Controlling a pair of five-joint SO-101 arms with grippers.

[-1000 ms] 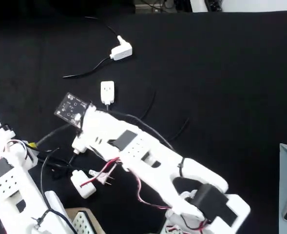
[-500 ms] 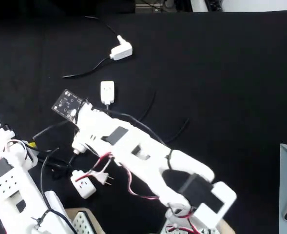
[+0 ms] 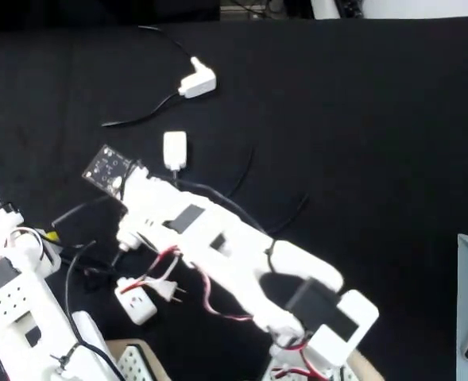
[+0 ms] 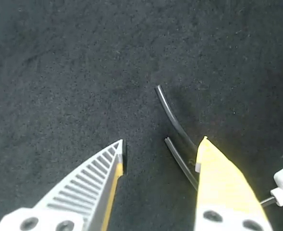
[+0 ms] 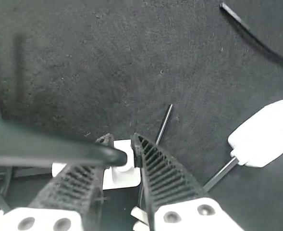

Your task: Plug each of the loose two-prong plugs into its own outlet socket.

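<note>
Right gripper (image 5: 122, 139) pinches a small white plug (image 5: 124, 173) down by the black cloth (image 5: 83, 57). A white socket block (image 5: 262, 134) on a cord lies near. I think the prongs must line up with its slots first, then push slow and straight. Hold tight so it does not twist. Left gripper (image 4: 162, 142) hangs open and empty.

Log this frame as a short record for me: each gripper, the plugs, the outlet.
left gripper: open, above black cloth with two black cable ends
right gripper: over a small white piece, a dark cable crossing in front
angled white plug: already in a socket block, corded, toward the far edge
white corded block: loose, just beyond the right arm
outlet socket: near edge; two-prong plug beside it, prongs exposed
</note>
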